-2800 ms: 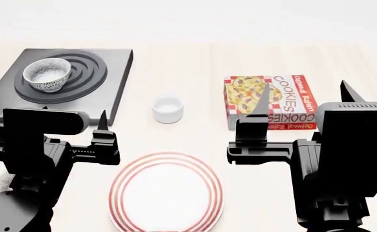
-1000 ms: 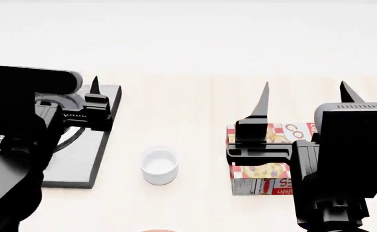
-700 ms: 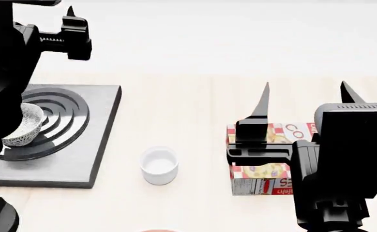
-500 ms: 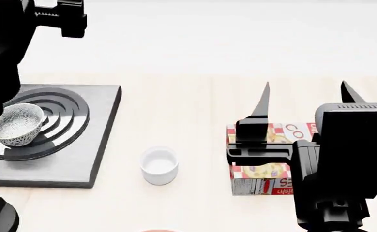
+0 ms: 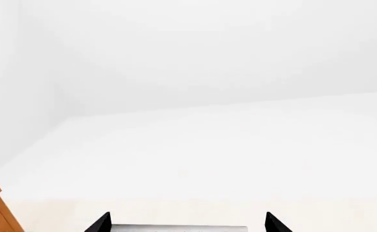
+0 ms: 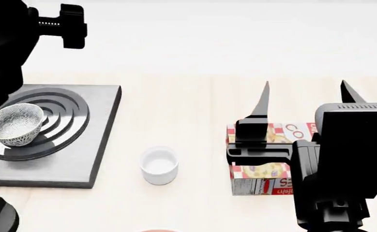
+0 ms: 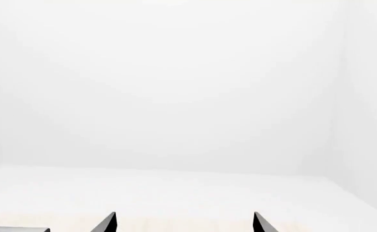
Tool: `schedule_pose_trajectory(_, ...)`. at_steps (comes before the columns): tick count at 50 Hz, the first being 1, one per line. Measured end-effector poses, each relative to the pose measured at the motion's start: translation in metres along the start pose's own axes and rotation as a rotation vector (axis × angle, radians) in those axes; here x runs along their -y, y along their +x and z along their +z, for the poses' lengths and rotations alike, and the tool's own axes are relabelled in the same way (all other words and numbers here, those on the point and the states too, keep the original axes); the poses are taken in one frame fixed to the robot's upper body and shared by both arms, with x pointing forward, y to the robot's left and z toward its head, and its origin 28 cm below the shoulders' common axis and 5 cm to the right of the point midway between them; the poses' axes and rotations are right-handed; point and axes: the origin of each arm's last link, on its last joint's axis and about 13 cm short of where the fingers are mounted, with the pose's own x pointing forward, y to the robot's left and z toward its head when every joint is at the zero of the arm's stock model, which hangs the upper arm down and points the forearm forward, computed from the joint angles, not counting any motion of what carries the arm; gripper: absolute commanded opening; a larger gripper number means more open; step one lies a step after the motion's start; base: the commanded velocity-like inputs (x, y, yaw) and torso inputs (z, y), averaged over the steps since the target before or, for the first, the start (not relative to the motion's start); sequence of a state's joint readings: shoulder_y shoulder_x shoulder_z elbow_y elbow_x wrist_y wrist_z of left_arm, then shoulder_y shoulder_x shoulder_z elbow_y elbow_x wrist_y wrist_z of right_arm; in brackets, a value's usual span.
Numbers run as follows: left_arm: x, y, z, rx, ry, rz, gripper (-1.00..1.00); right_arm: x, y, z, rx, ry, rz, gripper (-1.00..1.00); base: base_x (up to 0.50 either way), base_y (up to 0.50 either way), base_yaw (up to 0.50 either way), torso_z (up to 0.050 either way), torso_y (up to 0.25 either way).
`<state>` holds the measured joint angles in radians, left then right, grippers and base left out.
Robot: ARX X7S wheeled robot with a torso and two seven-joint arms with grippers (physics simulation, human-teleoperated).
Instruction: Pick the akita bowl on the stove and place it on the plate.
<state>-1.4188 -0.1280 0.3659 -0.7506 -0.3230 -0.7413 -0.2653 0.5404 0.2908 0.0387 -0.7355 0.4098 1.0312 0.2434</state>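
The akita bowl [image 6: 14, 124], speckled grey on white, stands upright on the left part of the stove's [image 6: 91, 145] black burner rings. My left arm is raised high above the stove at the head view's upper left. One finger block [image 6: 72, 26] shows there, well above the bowl. In the left wrist view the left gripper [image 5: 186, 220] is open and holds nothing. My right gripper [image 6: 304, 87] is open and empty above the cookie box. Of the plate [image 6: 156, 231], only a thin sliver of rim shows at the bottom edge.
A small plain white cup [image 6: 159, 166] stands right of the stove. A red cookie box [image 6: 265, 166] lies under the right gripper. The table [image 6: 188, 111] is pale wood, and a white wall rises behind it.
My left arm has risen from in front of the stove to the upper left, uncovering the bowl. The bowl looks the same as 0.7 s ago. The right arm has not moved.
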Motion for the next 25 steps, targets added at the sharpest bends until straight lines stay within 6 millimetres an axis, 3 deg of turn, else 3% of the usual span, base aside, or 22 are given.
schedule_pose_trajectory(9, -0.0023, 0.0007, -0.0038, 0.001, -0.012, -0.01, 1.0, 0.0002, 0.0, 0.0, 0.001, 0.0, 0.001, 1.0, 0.0, 0.0, 0.0, 0.0, 0.0)
schedule_pose_trajectory(17, -0.0026, 0.0002, -0.0048, 0.028, -0.011, -0.027, 1.0, 0.0001, -0.0003, 0.0006, 0.004, 0.0, 0.001, 1.0, 0.0, 0.0, 0.0, 0.007, -0.207)
schedule_pose_trajectory(25, -0.002, -0.0001, -0.0073, 0.042, -0.014, -0.058, 1.0, -0.0001, -0.0003, 0.0005, 0.005, 0.0, 0.002, 1.0, 0.0, 0.0, 0.0, 0.004, -0.052)
